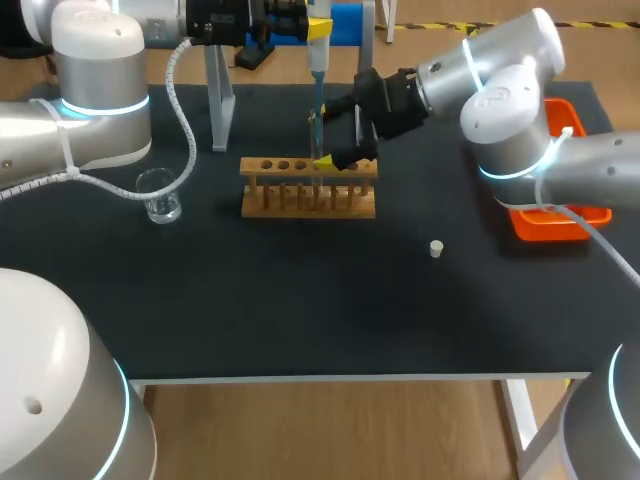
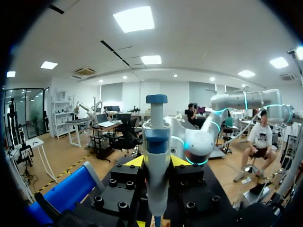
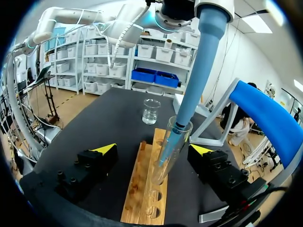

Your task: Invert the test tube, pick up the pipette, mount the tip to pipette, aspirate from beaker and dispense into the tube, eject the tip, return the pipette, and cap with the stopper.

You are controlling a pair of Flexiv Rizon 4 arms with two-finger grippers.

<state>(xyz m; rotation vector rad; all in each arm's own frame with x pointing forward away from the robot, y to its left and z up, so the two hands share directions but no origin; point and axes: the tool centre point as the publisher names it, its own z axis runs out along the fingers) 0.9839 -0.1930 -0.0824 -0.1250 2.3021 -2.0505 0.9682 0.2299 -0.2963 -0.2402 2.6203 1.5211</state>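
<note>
A: Far left first?
B: Beaker [image 1: 160,195], clear glass, upright on the table [image 1: 300,300]. It sits at 9 o'clock from the wooden rack [image 1: 308,190], well apart from it.
A: Left gripper?
B: Left gripper [image 2: 156,163] is at 12 o'clock from the rack, above it, clamped on the pipette [image 2: 156,146]. Its yellow tips flank the white body on opposite sides. Pipette hangs vertical, blue plunger uppermost.
A: Where does its lower end go?
B: Straight down to the test tube [image 3: 170,149]. In the right wrist view the blue shaft meets the tube's rim and the thin tip is inside the glass.
A: And the tube itself?
B: Standing mouth up in a hole near the rack's middle.
A: Right gripper?
B: Right gripper [image 3: 153,149] is spread wide, holding nothing. One finger either side of the tube, both clear of the glass.
A: Further right?
B: Stopper [image 1: 436,248], small and pale, alone on the table at 4 o'clock from the rack. Orange tray [image 1: 560,225] at 3 o'clock, near the table edge, partly hidden under the right arm.
</note>
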